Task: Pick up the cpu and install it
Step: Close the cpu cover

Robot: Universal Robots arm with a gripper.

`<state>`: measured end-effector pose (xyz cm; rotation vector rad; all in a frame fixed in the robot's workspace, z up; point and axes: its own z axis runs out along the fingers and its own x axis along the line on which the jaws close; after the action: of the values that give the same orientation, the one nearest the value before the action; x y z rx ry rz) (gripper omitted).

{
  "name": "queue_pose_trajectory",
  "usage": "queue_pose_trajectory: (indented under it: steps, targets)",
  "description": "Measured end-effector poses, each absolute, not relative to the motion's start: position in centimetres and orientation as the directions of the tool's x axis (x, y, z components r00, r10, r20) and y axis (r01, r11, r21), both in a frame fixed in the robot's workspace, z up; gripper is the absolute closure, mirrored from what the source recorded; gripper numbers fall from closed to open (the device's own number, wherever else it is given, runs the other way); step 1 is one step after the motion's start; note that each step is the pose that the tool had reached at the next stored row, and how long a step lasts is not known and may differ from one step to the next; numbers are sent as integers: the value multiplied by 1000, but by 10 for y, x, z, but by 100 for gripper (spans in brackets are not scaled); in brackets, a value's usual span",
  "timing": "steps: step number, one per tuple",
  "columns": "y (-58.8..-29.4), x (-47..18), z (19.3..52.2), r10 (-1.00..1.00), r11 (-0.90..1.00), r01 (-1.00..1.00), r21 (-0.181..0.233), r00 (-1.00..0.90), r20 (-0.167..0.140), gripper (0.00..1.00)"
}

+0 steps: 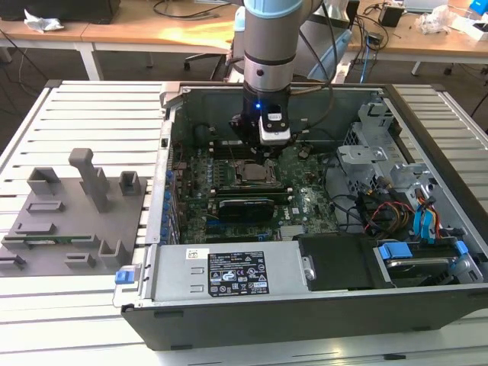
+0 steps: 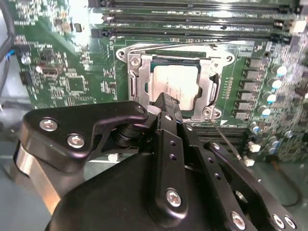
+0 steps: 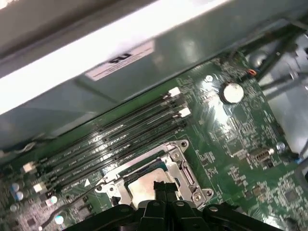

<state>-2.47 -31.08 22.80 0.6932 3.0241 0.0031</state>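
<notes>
Inside an open computer case lying on a slatted white worktop, a robot arm reaches straight down over the green motherboard. Its black claw hangs just above the processor socket. In both wrist views the claw has its fingers pressed together, with nothing pinched between them. The cpu, a flat square chip with a silvery top, lies seated in the socket, bordered by the socket's metal frame. In the first wrist view the cpu sits directly under the fingertips; whether they touch it cannot be told. Long black memory slots run beside the socket. A grey plastic fixture rests on the worktop at the exterior view's left, right beside the case.
</notes>
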Motion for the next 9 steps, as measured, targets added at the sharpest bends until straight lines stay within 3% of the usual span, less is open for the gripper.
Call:
queue_pose_trajectory:
  steps: [9]
  targets:
    - [-311,-25,226,264,965,264,11,-964,-38,89]
